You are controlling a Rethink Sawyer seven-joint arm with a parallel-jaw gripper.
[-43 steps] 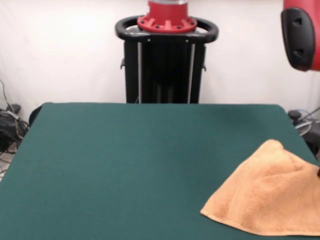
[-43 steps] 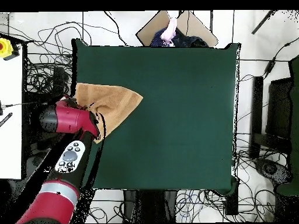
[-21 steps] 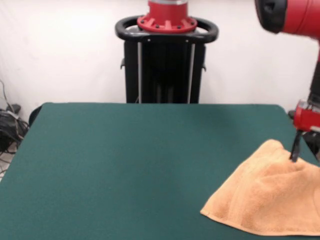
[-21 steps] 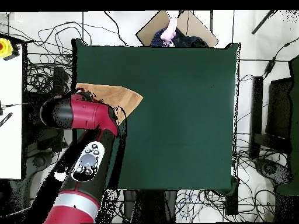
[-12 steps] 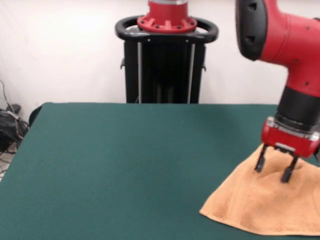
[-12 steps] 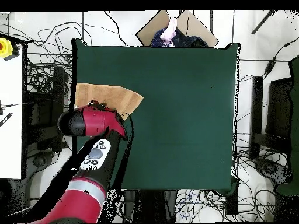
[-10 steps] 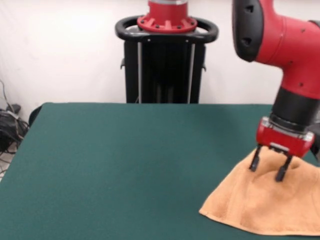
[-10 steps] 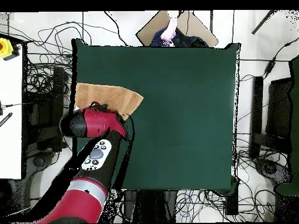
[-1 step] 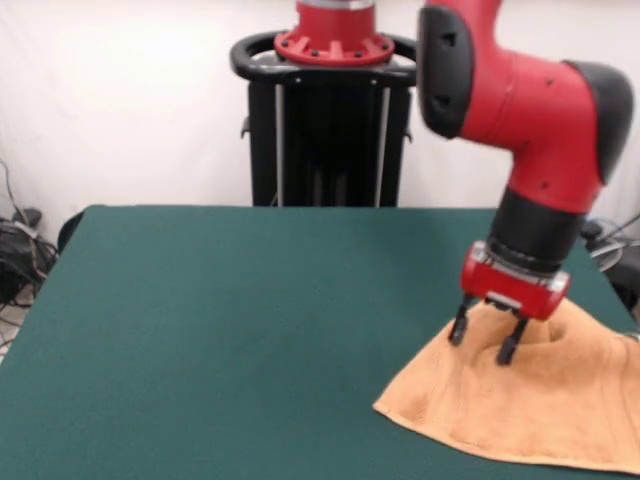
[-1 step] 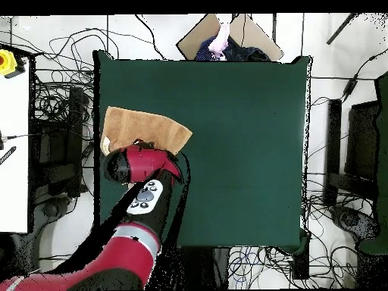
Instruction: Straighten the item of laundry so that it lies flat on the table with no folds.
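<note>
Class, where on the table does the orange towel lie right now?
In the front view the towel lies at the table's near right corner, bunched up under the gripper. In the overhead view it sits by the table's left edge.

towel (image 9: 540, 400): orange-tan terry cloth, soft and nubbly, matt, with a looped pile that looks rough
worktop (image 9: 230, 320): dark green felt-like cover, matt, even and smooth, no shine in either view
arm (image 9: 530, 110): red shell of hard glossy plastic with soft highlights, smooth; black joint sections duller, satin
end effector (image 9: 484, 339): red glossy housing above, two thin black fingers (image 9: 458, 329) below, matt, of plastic or metal, which cannot be told
pedestal (image 9: 330, 130): black metal column, satin; red glossy collar on top; black smooth ring handle round it
</note>
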